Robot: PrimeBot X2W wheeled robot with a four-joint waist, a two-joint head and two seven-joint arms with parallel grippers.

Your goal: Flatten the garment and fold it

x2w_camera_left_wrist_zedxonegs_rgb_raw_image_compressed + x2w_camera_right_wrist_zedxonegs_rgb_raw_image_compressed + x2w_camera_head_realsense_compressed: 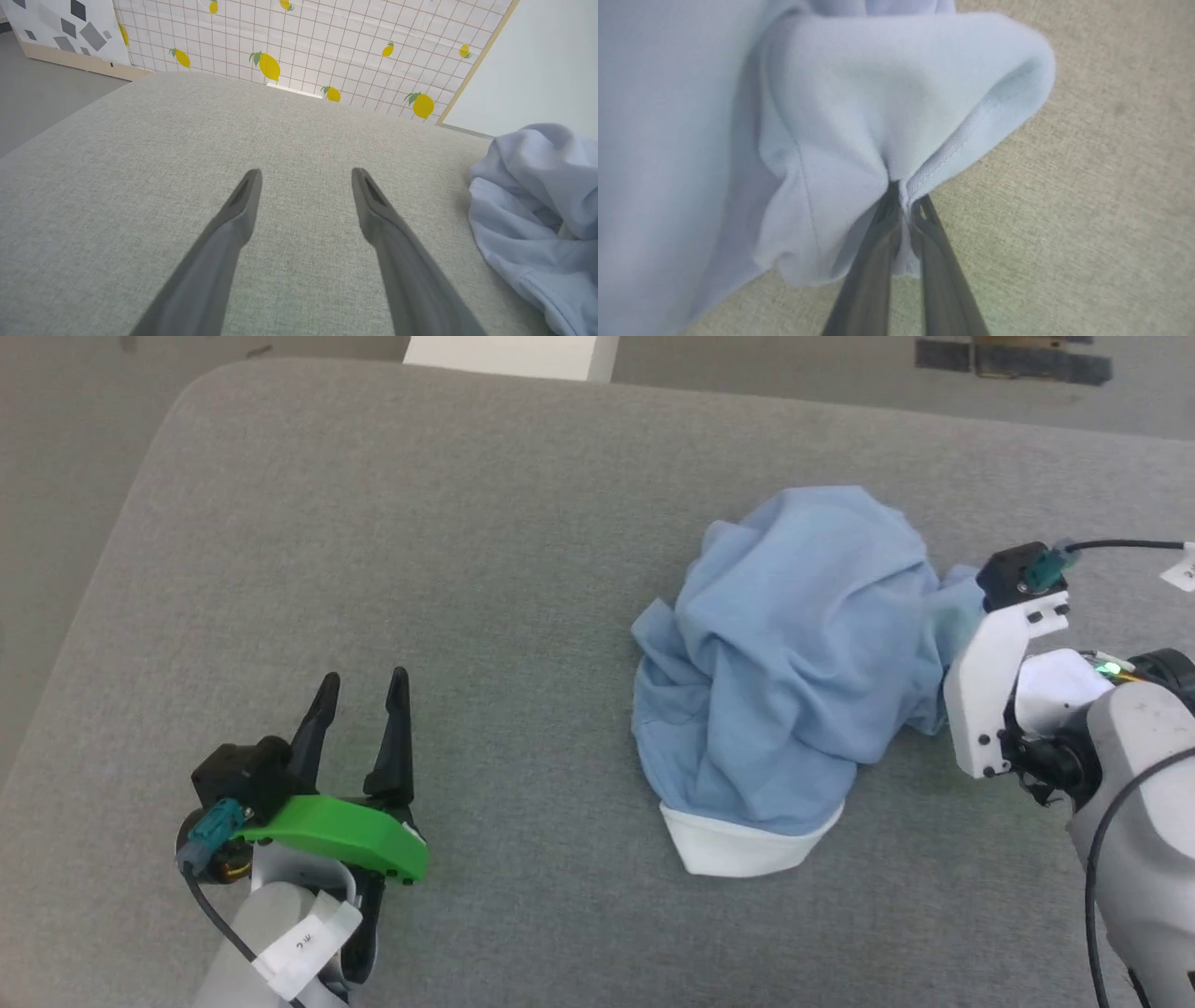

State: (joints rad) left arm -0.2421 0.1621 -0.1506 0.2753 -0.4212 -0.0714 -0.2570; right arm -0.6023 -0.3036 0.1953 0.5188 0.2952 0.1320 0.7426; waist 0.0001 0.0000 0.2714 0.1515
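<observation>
Lower left, the left pincer (364, 674) hangs wide open above the grey fabric-covered counter (467, 523). Right of centre lies the crumpled light-blue knit garment (784, 663), heaped; the right pincer (903, 191) pinches its stitched hem. I'd draw that hem outward slowly, keeping low.

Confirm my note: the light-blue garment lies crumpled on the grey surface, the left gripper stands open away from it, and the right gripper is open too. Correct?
Not quite. The right gripper is shut on a hemmed edge of the garment, as the right wrist view shows. The rest holds: garment crumpled on the grey surface, left gripper open, apart.
</observation>
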